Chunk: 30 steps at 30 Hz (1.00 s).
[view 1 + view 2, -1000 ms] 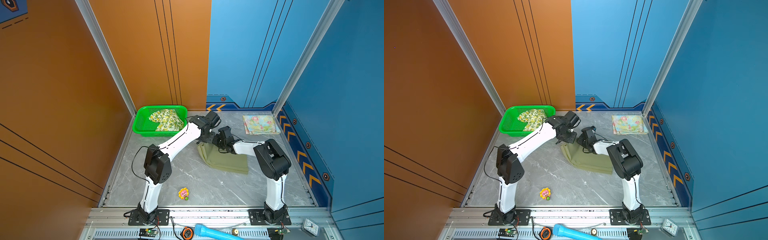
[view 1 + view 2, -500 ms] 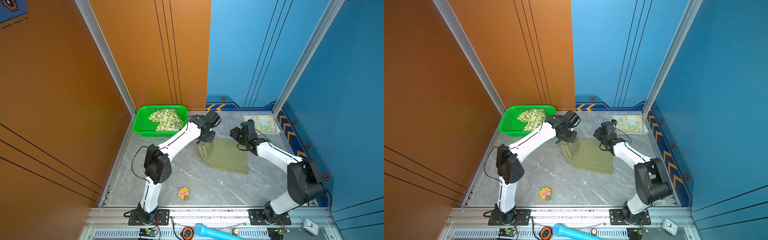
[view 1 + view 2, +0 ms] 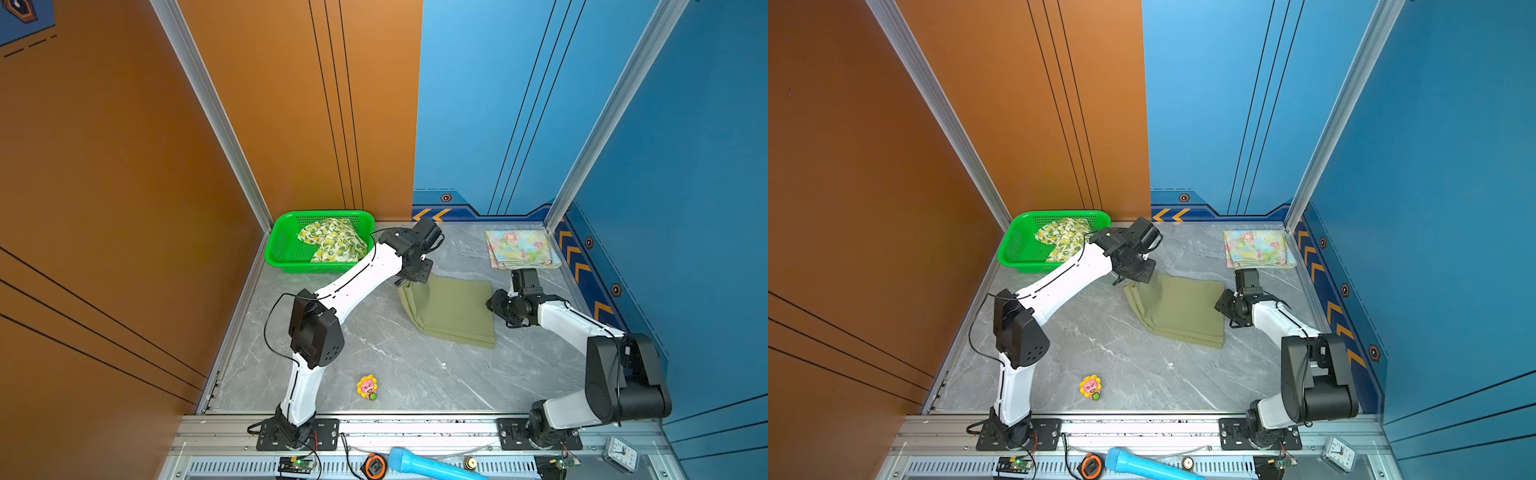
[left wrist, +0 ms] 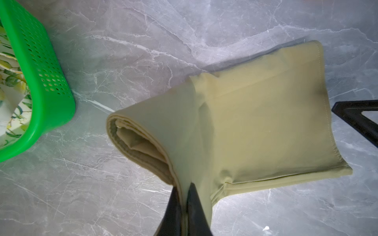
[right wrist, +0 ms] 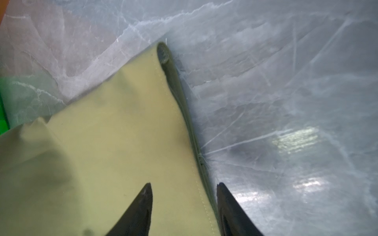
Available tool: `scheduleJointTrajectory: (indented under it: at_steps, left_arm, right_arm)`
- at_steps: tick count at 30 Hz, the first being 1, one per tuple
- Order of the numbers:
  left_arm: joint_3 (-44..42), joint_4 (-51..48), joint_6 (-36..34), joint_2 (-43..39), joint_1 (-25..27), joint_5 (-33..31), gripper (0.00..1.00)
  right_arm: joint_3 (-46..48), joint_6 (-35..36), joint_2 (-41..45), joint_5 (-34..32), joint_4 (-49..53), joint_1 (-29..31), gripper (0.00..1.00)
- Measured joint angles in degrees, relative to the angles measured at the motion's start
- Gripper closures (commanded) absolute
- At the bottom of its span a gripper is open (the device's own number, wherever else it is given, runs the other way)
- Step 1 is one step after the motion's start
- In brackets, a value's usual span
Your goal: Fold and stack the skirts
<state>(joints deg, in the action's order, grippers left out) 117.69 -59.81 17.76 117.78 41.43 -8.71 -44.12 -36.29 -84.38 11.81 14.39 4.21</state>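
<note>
Corner of olive skirt, mid-frame, clamped in my L gripper to lift; R gripper, jaws apart, straddles hem, prob to pinch.

right gripper swung away from the far corner of the olive skirt, passed near the floral skirt, settled at the olive skirt's right edge, jaws parted astride its hem

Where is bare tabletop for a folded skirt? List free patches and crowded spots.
Free: near tabletop between flower toy, olive skirt and right arm; back strip between left gripper and floral skirt. Crowded: beside the basket, and the olive skirt's edge at the right gripper.
</note>
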Motion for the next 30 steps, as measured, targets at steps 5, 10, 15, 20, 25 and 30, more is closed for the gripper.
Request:
scheduleJointTrajectory:
  at_steps: [5,10,15,20,25,30]
  left_arm:
    - [0.1,0.0,0.0,0.5,0.2,-0.1,1.0]
    - [0.9,0.0,0.0,1.7,0.5,-0.5,1.0]
    - [1.0,0.0,0.0,2.3,0.8,-1.3,1.0]
    - [1.0,-0.1,0.0,2.4,1.1,-1.6,1.0]
    - [2.9,-0.5,0.0,3.7,2.0,-2.4,1.0]
    - [6.8,-1.6,0.0,5.8,4.2,-3.0,1.0]
  right_arm:
    - [1.0,0.8,-1.5,1.1,-0.4,0.6,0.54]
    - [2.7,1.5,-1.8,1.0,-0.4,0.7,0.54]
    - [3.2,2.2,-1.8,0.4,-0.7,0.7,0.6]
    - [4.0,2.4,-2.2,0.4,-2.7,0.9,0.73]
    - [5.6,1.3,-2.2,0.5,-6.5,1.9,0.77]
    - [7.9,-1.3,-1.4,0.6,-10.6,2.8,0.79]
